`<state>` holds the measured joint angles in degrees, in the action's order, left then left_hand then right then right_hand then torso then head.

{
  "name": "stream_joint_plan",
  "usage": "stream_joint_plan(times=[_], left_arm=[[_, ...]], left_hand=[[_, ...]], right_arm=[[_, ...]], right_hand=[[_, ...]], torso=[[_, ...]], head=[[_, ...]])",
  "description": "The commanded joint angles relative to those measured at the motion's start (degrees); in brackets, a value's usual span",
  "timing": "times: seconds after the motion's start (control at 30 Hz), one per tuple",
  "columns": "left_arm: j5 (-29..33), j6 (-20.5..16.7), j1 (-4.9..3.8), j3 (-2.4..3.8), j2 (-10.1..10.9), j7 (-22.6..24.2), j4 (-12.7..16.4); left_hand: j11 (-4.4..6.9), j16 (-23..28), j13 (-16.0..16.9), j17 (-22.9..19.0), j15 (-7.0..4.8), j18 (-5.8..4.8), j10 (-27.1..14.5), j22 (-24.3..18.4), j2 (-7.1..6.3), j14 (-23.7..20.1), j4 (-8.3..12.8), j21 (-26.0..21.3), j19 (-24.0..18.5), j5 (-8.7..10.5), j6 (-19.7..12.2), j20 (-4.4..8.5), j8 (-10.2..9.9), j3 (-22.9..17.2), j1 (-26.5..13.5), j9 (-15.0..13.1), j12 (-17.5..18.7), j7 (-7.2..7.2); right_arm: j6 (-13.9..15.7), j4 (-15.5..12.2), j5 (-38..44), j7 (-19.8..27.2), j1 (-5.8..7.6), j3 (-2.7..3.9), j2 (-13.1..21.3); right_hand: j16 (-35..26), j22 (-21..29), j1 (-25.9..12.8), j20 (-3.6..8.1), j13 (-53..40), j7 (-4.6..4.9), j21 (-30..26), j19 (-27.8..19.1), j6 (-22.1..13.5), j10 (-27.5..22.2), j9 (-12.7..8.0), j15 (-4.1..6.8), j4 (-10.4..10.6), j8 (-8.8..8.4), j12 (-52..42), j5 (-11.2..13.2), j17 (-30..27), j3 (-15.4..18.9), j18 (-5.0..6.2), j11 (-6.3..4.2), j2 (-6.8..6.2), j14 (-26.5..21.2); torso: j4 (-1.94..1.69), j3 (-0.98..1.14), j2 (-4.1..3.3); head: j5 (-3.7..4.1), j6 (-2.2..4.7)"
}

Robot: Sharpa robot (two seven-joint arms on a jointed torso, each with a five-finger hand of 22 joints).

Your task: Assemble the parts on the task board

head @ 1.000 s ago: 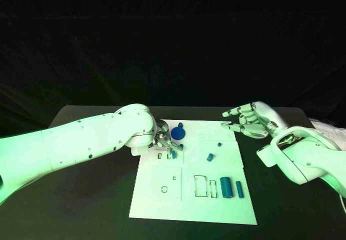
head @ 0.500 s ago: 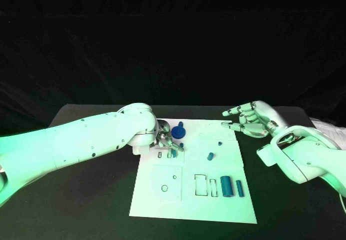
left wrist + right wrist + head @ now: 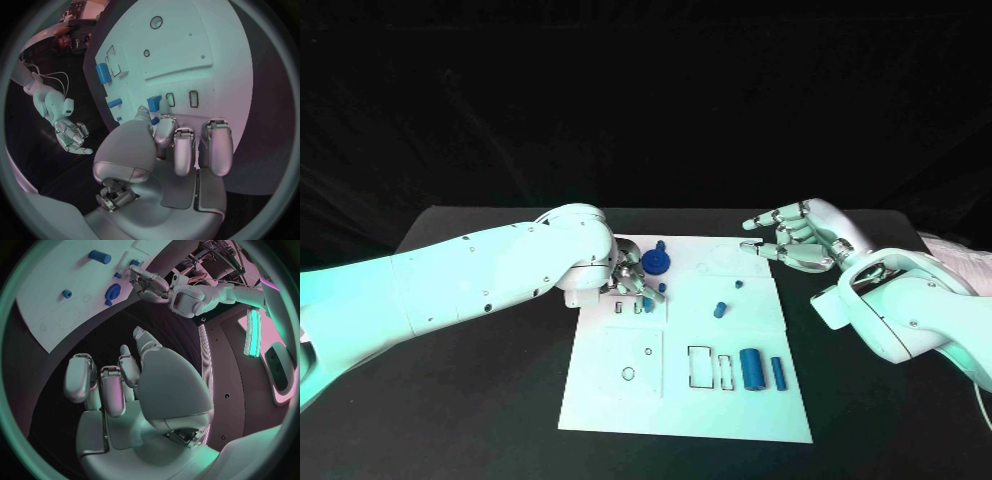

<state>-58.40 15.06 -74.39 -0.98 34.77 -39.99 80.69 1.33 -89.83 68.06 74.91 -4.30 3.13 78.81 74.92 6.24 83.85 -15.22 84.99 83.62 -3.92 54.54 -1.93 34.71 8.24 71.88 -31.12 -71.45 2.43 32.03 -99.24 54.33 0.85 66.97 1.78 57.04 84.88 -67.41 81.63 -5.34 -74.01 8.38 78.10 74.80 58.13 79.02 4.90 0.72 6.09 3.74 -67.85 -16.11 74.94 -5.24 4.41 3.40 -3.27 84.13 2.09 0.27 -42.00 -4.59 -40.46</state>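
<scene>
The white task board (image 3: 733,410) lies mid-table. My left hand (image 3: 626,280) rests low over its far left part. Its thumb and a finger pinch a small blue part (image 3: 154,103) right beside the narrow slots (image 3: 193,98). A round blue part (image 3: 656,265) stands just beyond that hand. A short blue peg (image 3: 720,311) and a tiny blue piece (image 3: 738,290) sit mid-board. A thick blue cylinder (image 3: 751,370) and a thin blue bar (image 3: 777,373) lie at the near right. My right hand (image 3: 799,240) hovers with fingers apart and nothing in it, over the board's far right corner.
Rectangular cut-outs (image 3: 702,367) lie left of the cylinder, and round holes (image 3: 629,374) mark the board's near left. Bare black table (image 3: 473,400) surrounds the board. In the right wrist view the round blue part (image 3: 113,291) and the left hand (image 3: 150,287) appear across the board.
</scene>
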Motion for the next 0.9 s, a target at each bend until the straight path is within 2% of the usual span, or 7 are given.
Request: stream_joint_plan(times=[0.03, 0.27, 0.47, 0.53, 0.67, 0.8, 0.9], left_arm=[[0.0, 1.3, -0.03, 0.01, -0.2, -3.5, 0.1], [0.6, 1.1, -0.02, 0.01, -0.3, -3.5, 0.1], [1.6, 0.5, -0.02, 0.01, -0.3, -3.3, 0.2], [1.7, 0.2, -0.01, 0.01, -0.2, -3.0, 0.2], [2.0, -0.7, 0.02, 0.02, 0.0, -2.5, 0.5], [2.2, -2.1, 0.04, 0.02, 0.4, -2.1, 1.1], [2.3, -3.5, 0.05, 0.04, 1.1, -1.8, 1.9]], left_hand=[[0.25, -0.2, 0.0, 15.1, -0.43, -1.01, 0.1, 6.1, -0.11, 6.1, 0.2, 0.2, 1.2, -0.42, -0.6, 0.18, 0.2, -1.0, 1.1, -0.2, -0.1, -0.07], [0.76, -0.2, -0.1, 15.1, -0.86, -0.99, -0.2, 6.2, 0.32, 6.1, 2.9, 0.1, 1.2, -0.62, -1.4, 0.52, -0.3, -6.6, 7.2, -0.6, 0.2, -0.60], [0.77, -0.2, -0.7, 15.1, -0.96, -0.98, -0.7, 6.2, -1.22, 6.1, 6.1, 0.0, 1.1, -0.94, -2.3, 0.77, -1.2, -14.3, 12.5, -0.6, 1.1, -0.47], [0.54, -0.2, -0.7, 15.1, -0.67, -0.99, -0.6, 6.3, -2.39, 6.1, 6.1, 0.0, 1.1, -0.69, -2.3, 0.62, -1.3, -18.0, 12.4, -0.8, 1.2, -0.16], [0.43, -0.2, -0.9, 15.1, -0.24, -0.98, -0.3, 6.4, -7.54, 6.1, 5.6, -0.1, 1.0, 0.09, -2.2, 0.14, -0.9, -30.4, 9.0, -2.1, 1.5, 0.34], [0.31, -0.2, -0.8, 15.1, -0.30, -1.00, -0.1, 6.6, -10.00, 6.1, 6.2, -0.1, 1.1, 0.37, -2.4, 0.10, -0.4, -35.7, 6.8, -3.1, 1.4, 0.17], [0.23, -0.2, -0.7, 15.1, -0.33, -1.01, 0.0, 6.7, -10.46, 6.1, 6.5, -0.1, 1.2, 0.42, -2.3, 0.10, -0.2, -36.9, 6.2, -3.3, 1.4, 0.07]], right_arm=[[-0.3, 0.0, 0.5, 0.1, -0.08, 0.00, -0.1], [-0.3, 0.1, 0.4, 0.0, -0.13, 0.00, -0.1], [-0.4, 0.2, 0.4, 0.0, -0.19, -0.01, -0.3], [-0.5, 0.3, 0.4, 0.0, -0.23, -0.01, -0.3], [-0.5, 0.4, 0.4, 0.0, -0.33, -0.01, -0.5], [-0.5, 0.5, 0.2, 0.1, -0.41, -0.01, -0.7], [-0.5, 0.6, 0.1, 0.1, -0.46, -0.02, -0.8]], right_hand=[[-0.3, 0.1, -0.3, -0.12, 0.9, 0.08, -0.4, 0.2, -0.4, 0.0, -0.1, 0.12, -0.1, 0.05, 0.3, -0.2, 5.3, 0.1, 0.57, -0.12, -0.09, 3.7], [-0.3, 0.1, -0.3, -0.12, 0.9, 0.08, -0.4, 0.2, -0.4, 0.0, -0.1, 0.12, -0.1, 0.05, 0.3, -0.2, 5.3, 0.1, 0.57, -0.12, -0.09, 3.7], [-0.3, 0.1, -0.3, -0.12, 0.9, 0.08, -0.4, 0.2, -0.4, 0.0, -0.1, 0.12, -0.1, 0.05, 0.3, -0.2, 5.3, 0.1, 0.57, -0.12, -0.09, 3.7], [-0.3, 0.1, -0.3, -0.12, 0.9, 0.08, -0.4, 0.2, -0.4, 0.0, -0.1, 0.12, -0.1, 0.05, 0.3, -0.2, 5.3, 0.1, 0.57, -0.12, -0.09, 3.7], [-0.3, 0.1, -0.3, -0.12, 0.8, 0.08, -0.4, 0.2, -0.4, 0.1, -0.1, 0.12, -0.1, 0.05, 0.2, -0.3, 5.3, 0.1, 0.57, -0.12, -0.08, 3.7], [-0.3, 0.1, -0.3, -0.12, 0.8, 0.08, -0.4, 0.2, -0.4, 0.1, -0.1, 0.12, -0.1, 0.05, 0.2, -0.3, 5.3, 0.1, 0.57, -0.12, -0.08, 3.7], [-0.3, 0.1, -0.3, -0.12, 0.8, 0.08, -0.4, 0.2, -0.4, 0.1, -0.1, 0.12, -0.1, 0.05, 0.2, -0.3, 5.3, 0.1, 0.57, -0.12, -0.08, 3.7]], torso=[[-0.03, 0.05, 0.02], [-0.03, 0.04, -0.02], [-0.02, 0.02, 0.00], [-0.05, 0.02, -0.02], [-0.06, 0.04, 0.00], [-0.05, 0.04, 0.01], [-0.12, 0.05, 0.01]], head=[[0.05, -0.03], [0.09, -0.07], [0.12, -0.20], [0.10, -0.24], [0.09, -0.29], [0.11, -0.32], [0.12, -0.38]])
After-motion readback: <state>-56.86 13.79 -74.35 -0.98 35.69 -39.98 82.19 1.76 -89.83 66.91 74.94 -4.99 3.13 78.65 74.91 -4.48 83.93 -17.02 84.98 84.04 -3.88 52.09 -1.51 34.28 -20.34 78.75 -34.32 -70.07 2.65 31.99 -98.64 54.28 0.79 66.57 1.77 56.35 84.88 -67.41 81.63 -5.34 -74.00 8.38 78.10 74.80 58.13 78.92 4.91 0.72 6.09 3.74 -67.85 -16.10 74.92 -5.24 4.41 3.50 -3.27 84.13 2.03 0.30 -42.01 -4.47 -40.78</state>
